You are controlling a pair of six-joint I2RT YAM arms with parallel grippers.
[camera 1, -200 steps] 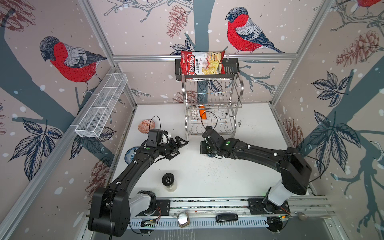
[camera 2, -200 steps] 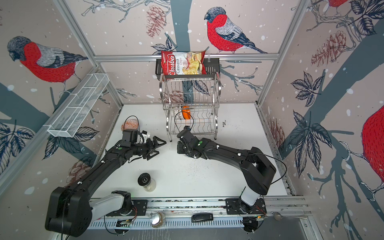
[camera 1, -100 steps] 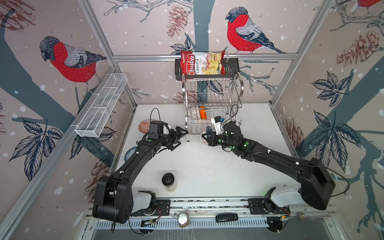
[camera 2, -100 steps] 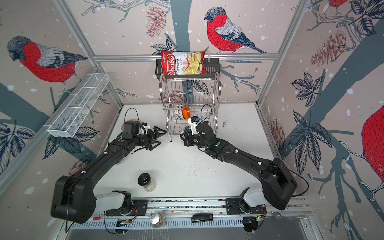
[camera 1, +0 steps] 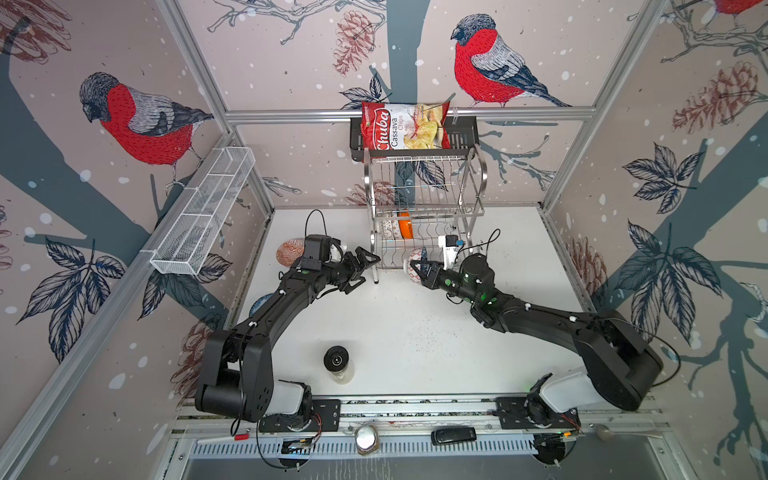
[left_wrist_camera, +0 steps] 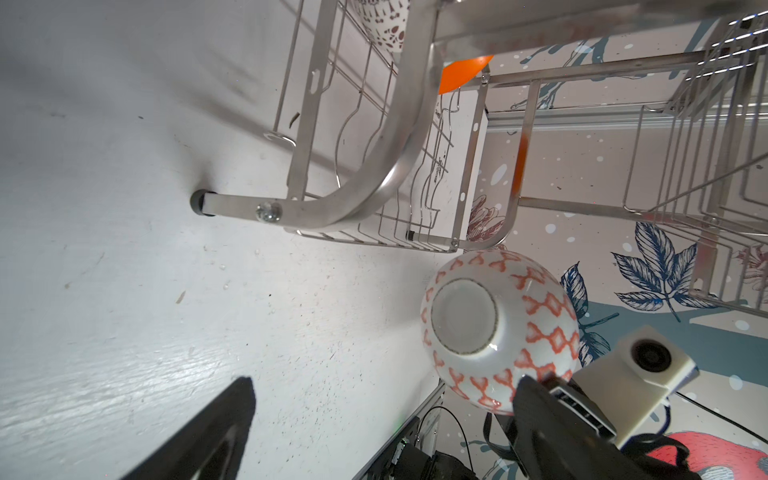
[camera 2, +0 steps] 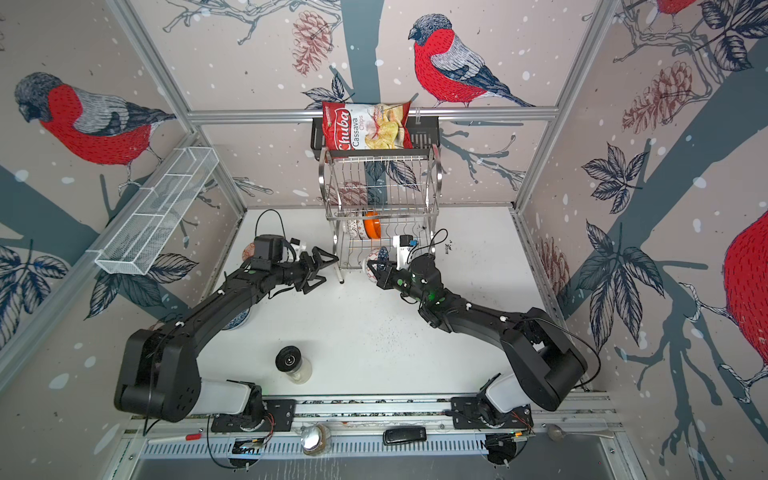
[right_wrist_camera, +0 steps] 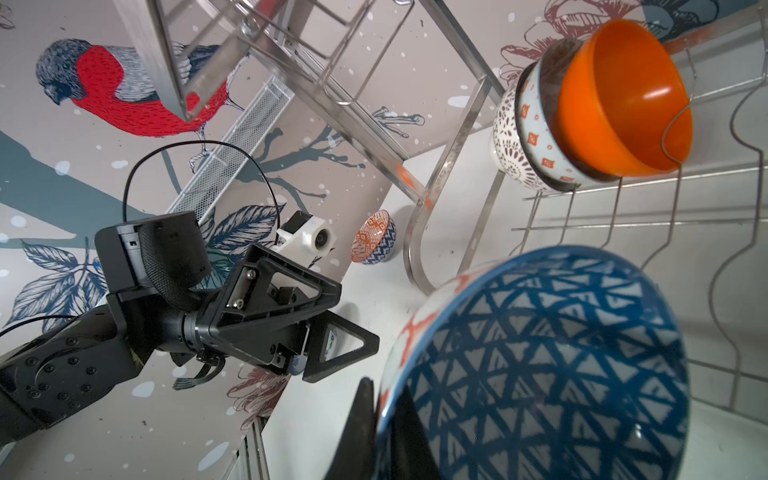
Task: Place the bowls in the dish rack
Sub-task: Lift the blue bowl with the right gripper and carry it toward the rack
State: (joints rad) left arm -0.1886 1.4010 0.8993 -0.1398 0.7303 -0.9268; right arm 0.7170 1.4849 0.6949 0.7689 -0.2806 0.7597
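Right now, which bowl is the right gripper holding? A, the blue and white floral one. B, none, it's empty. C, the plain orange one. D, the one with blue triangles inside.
D: in the right wrist view the right gripper is shut on the rim of the blue triangle bowl, while the plain orange bowl already sits in the dish rack.

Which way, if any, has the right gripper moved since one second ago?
Yes. The right gripper, shut on the blue triangle-patterned bowl, has moved up the top view towards the dish rack, and is now at its lower tier's front edge.
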